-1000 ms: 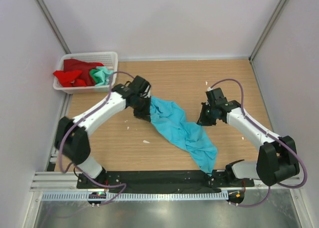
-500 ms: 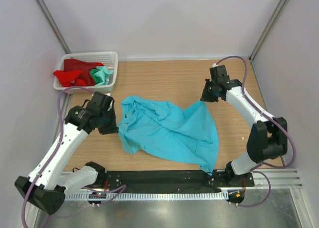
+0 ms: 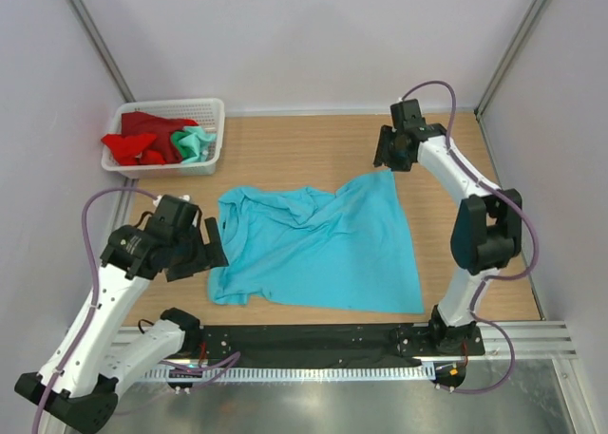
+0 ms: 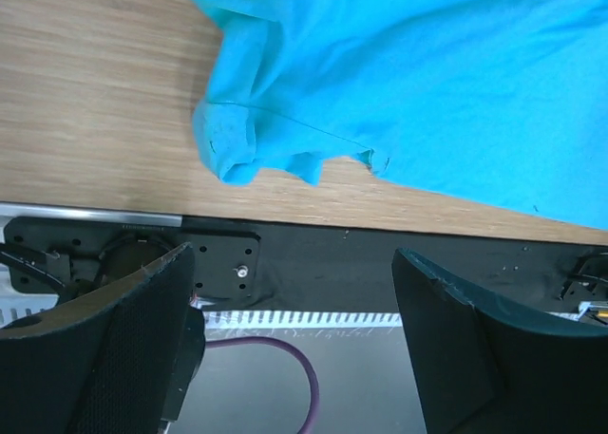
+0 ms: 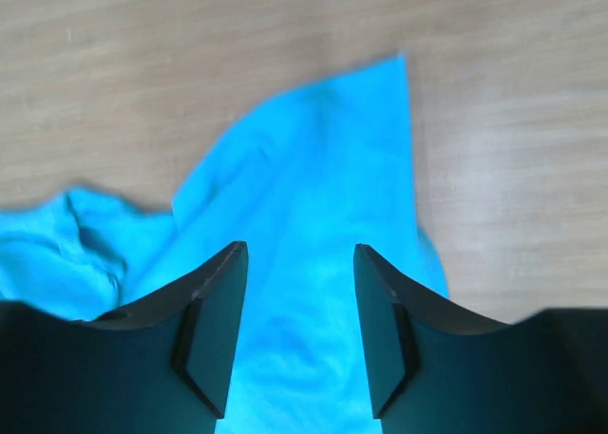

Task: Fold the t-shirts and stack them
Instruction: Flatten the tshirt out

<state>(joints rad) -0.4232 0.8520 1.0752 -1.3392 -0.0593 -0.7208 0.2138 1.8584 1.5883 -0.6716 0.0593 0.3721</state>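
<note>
A turquoise t-shirt (image 3: pixel 318 254) lies spread out, slightly rumpled, on the wooden table. My left gripper (image 3: pixel 214 249) is at the shirt's left edge, open and holding nothing. In the left wrist view the shirt (image 4: pixel 427 83) lies beyond the wide-apart fingers (image 4: pixel 123 349), whose gap (image 4: pixel 294 344) is over the table's near rail. My right gripper (image 3: pixel 384 160) hovers open over the shirt's far right corner. In the right wrist view the cloth (image 5: pixel 304 197) shows below the gap (image 5: pixel 296 334), not pinched. A red t-shirt (image 3: pixel 142 141) and a mint green one (image 3: pixel 195 142) lie bunched in the basket.
The white mesh basket (image 3: pixel 215 111) stands at the far left corner of the table (image 3: pixel 285 149). A black base rail (image 3: pixel 304 339) runs along the near edge. Pale walls close in the left, back and right sides.
Both grippers have opened and let go of the turquoise shirt, which went from a bunched strip to lying spread out. The left arm drew toward the near left, the right toward the far side.
</note>
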